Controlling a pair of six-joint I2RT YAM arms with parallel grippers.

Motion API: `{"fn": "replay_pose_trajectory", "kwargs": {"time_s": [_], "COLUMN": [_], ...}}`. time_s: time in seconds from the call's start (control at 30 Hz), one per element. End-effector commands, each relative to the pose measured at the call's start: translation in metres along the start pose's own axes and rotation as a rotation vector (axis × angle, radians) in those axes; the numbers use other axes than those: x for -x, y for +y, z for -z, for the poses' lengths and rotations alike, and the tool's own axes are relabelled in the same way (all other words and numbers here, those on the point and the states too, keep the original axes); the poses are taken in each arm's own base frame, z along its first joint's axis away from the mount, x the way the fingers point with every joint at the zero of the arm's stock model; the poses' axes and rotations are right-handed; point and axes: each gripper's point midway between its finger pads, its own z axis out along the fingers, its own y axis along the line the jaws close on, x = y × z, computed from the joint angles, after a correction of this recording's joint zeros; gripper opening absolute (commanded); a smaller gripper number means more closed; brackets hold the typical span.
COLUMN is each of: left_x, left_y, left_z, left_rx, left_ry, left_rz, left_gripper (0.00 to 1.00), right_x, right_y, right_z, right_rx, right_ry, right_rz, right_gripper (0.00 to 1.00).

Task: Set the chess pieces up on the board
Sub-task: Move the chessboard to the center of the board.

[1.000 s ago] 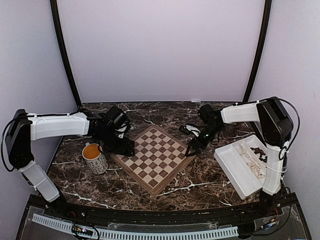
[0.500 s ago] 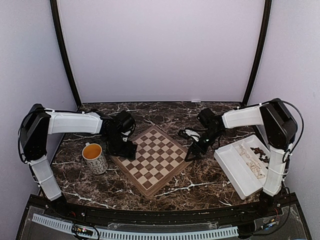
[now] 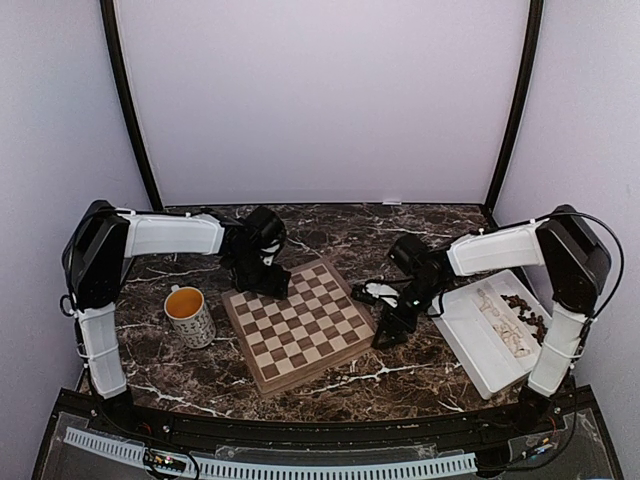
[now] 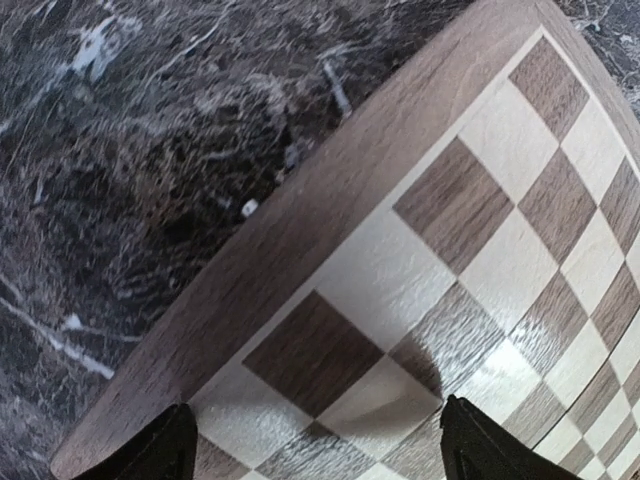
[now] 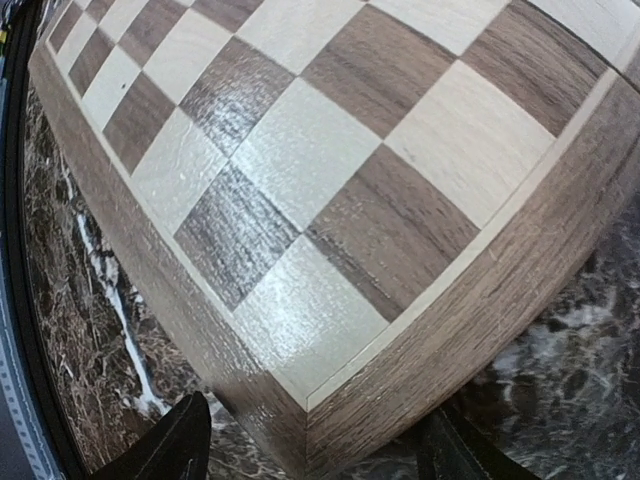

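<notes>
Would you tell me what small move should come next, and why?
Probably keep both hands at the board and go on turning it until it sits square: the board still lies askew and shows no pieces, both hands stand open and empty, and the chess pieces lie in the white tray.

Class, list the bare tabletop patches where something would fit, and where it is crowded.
Bare: marble behind the board, and the near strip before board and tray. Crowded: mug beside board; left pincer and right pincer at its corners.
</notes>
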Motion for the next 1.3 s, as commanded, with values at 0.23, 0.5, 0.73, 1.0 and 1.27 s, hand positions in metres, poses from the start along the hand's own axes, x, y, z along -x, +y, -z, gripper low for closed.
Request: {"fn": "replay_pose_trajectory", "kwargs": {"time_s": [0.23,0.5,0.73,1.0,1.27], "left_x": [0.042,0.097,0.117,0.104,0.082], "left_y": [-0.033,-0.047,-0.063,-0.072,-0.097], "left_z": [-0.007,0.001,-0.021,-0.041,-0.038], "left_rx": [-0.125,-0.198,-0.248,-0.302,-0.394], "left_ry": [-0.078,-0.218,-0.211,-0.144,-0.074], "left_rz": [-0.092,-0.09,-0.098,-0.109,-0.155], "left_gripper": [0.86,0.89,0.89,0.88,0.85], "right_x": [0.004,0.01,0.011,0.01,0.006], "right_y": [0.053,0.053,0.045,0.04,0.064], "right_z": [-0.001,0.009,0.007,-0.003,-0.009], "right_rx": [0.116,0.125,0.084,0.056,0.117], "right_ry": [0.017,0.0,-0.003,0.015,0.049], "right_rz": [0.131,0.131,0.123,0.142,0.197], "right_gripper": [0.73,0.74,0.74,0.74,0.75]}}
